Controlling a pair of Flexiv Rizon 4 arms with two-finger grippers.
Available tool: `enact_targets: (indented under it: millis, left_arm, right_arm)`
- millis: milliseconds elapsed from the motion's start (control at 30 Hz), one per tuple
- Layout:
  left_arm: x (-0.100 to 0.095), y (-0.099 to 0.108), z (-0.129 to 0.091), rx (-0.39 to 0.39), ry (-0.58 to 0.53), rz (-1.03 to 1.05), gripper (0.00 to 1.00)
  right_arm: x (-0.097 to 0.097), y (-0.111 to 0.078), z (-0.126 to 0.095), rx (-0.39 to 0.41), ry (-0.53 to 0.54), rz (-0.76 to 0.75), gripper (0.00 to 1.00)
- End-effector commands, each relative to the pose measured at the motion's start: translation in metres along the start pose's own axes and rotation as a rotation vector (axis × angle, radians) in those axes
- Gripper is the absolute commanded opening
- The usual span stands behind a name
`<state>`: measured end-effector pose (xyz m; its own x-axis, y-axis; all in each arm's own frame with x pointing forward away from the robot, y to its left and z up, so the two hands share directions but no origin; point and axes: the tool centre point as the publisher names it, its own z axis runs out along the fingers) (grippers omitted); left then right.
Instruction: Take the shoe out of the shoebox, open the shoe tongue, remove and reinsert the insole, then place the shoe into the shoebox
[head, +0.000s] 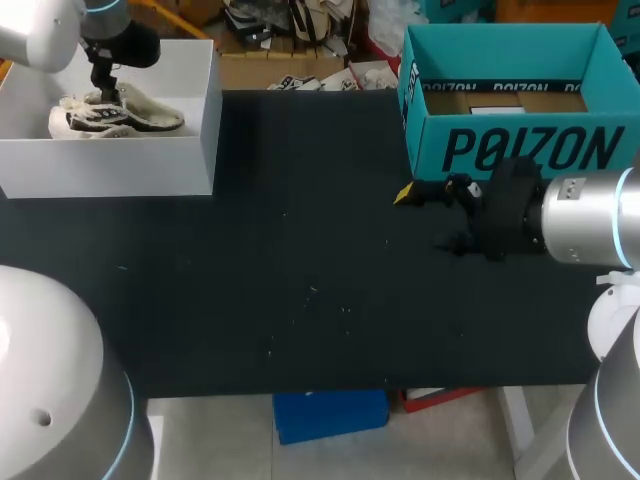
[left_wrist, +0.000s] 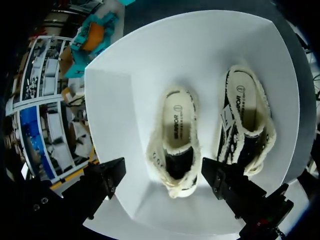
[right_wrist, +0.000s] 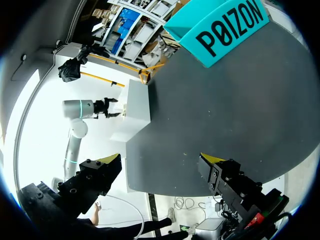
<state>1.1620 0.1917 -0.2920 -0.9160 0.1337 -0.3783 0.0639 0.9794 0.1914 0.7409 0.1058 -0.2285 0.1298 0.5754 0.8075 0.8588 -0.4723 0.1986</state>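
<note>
A white shoebox stands at the table's far left with two cream, fleece-lined shoes with black sides in it. My left gripper hangs just over them. In the left wrist view one shoe lies between the wide-apart fingers of my left gripper, which is open and not touching it. The other shoe lies beside it in the white shoebox. My right gripper hovers over the table in front of the teal box, open with nothing in it.
A teal open box stands at the far right, with cardboard on its floor; it also appears ahead of the right gripper as the teal box. The dark table mat spreads between the two boxes.
</note>
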Motion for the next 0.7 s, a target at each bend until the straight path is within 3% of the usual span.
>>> enact_targets:
  millis: [33, 300, 367, 700]
  left_arm:
    - [0.004, 0.001, -0.027, 0.018, 0.027, -0.009, 1.00]
    - [0.010, -0.016, -0.064, 0.051, 0.053, -0.035, 1.00]
    - [0.015, -0.027, -0.076, 0.084, 0.084, -0.048, 1.00]
    - [0.050, -0.093, -0.134, 0.087, 0.105, -0.089, 1.00]
  right_arm:
    - [0.000, 0.000, 0.000, 0.000, 0.000, 0.000, 1.00]
    - [0.000, 0.000, 0.000, 0.000, 0.000, 0.000, 1.00]
    - [0.000, 0.000, 0.000, 0.000, 0.000, 0.000, 1.00]
    - [0.000, 0.000, 0.000, 0.000, 0.000, 0.000, 1.00]
